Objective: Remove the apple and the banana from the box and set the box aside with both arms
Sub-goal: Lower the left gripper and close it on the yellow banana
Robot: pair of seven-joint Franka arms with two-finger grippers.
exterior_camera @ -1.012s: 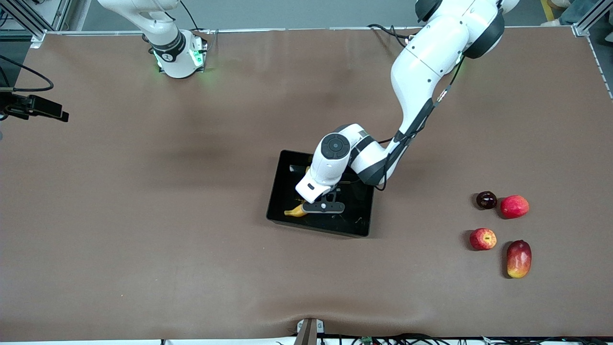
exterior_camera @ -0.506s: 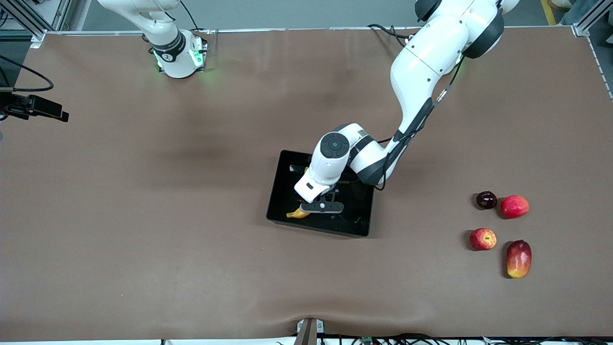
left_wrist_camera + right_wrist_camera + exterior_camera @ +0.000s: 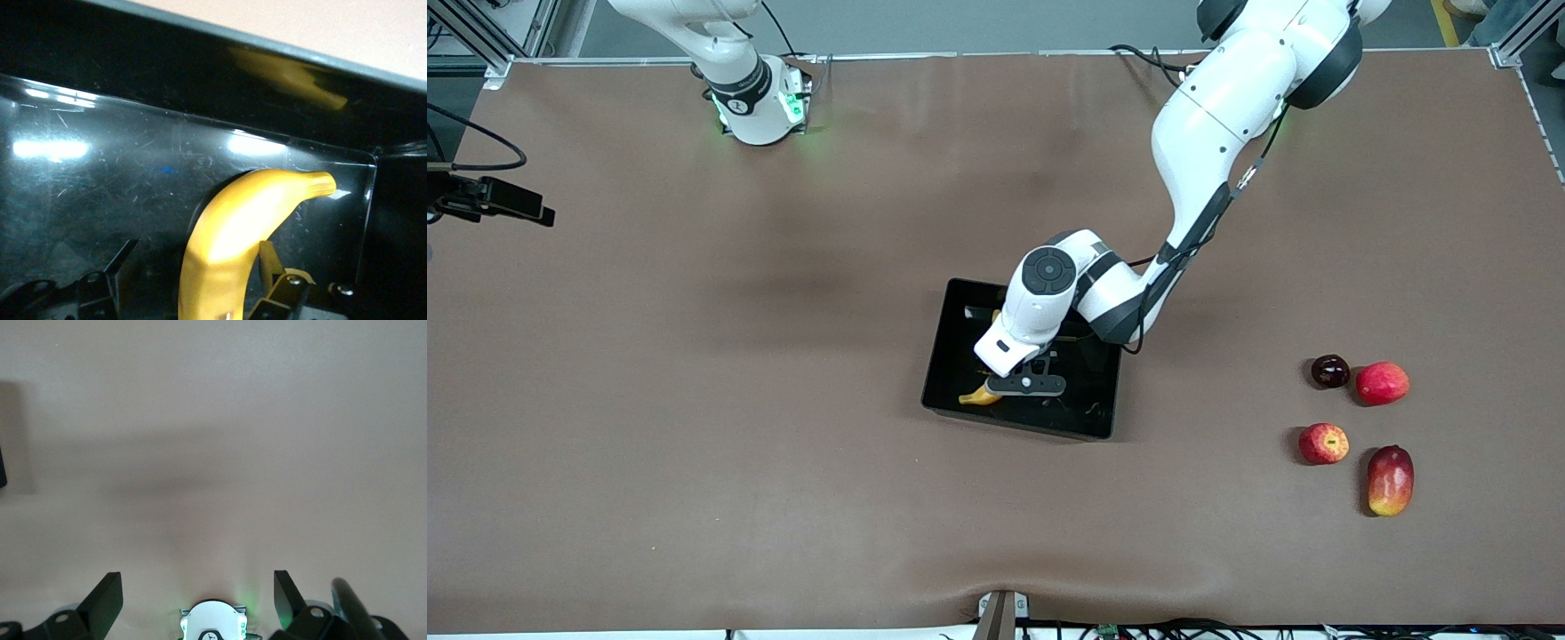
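The black box point(image 3: 951, 347) sits mid-table. The yellow banana point(image 3: 976, 397) lies on its floor, mostly hidden under the left hand in the front view. My left gripper point(image 3: 1023, 389) is low inside the box. In the left wrist view the left gripper point(image 3: 197, 252) is open astride the banana point(image 3: 247, 220): one finger point(image 3: 123, 253) stands apart from it, the other point(image 3: 269, 257) is close beside it. The red apple with yellow streaks point(image 3: 1323, 444) lies on the table toward the left arm's end. My right gripper point(image 3: 197, 585) is open and empty over bare table, at the left edge of the front view.
Near the apple lie a dark purple round fruit point(image 3: 1330, 371), another red fruit point(image 3: 1383, 383) and a red-yellow mango point(image 3: 1391, 480). The right arm's base point(image 3: 760, 107) stands at the table's edge. The black right gripper point(image 3: 489, 200) juts in at the left edge.
The left gripper has shifted only very slightly inside the box, and the banana's tip has barely moved. The right arm has not moved.
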